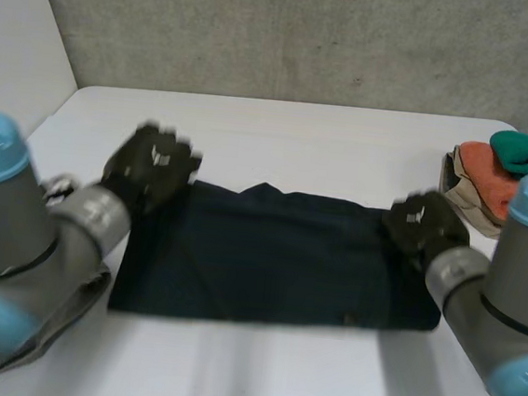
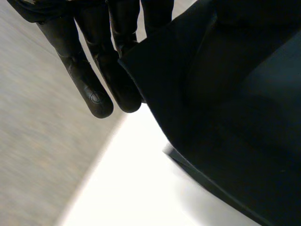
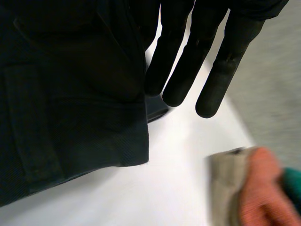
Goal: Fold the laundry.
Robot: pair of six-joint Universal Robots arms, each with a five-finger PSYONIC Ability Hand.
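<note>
A dark navy garment [image 1: 277, 255] is held stretched between my hands above the middle of the white table [image 1: 298, 136]. My left hand [image 1: 150, 164] is at its far left corner and my right hand [image 1: 425, 228] at its far right corner. In the left wrist view the straight fingers [image 2: 94, 70] pinch the cloth's corner [image 2: 225, 117], which is raised off the table. In the right wrist view the fingers [image 3: 221, 61] likewise hold the cloth's edge [image 3: 70, 103], which hangs lifted beside them.
A stack of folded clothes [image 1: 495, 174], tan, orange and green, sits at the table's right edge and also appears as a pile [image 3: 254, 188] beyond my right fingertips. A grey wall stands behind the table. Bare tabletop lies beyond and in front of the garment.
</note>
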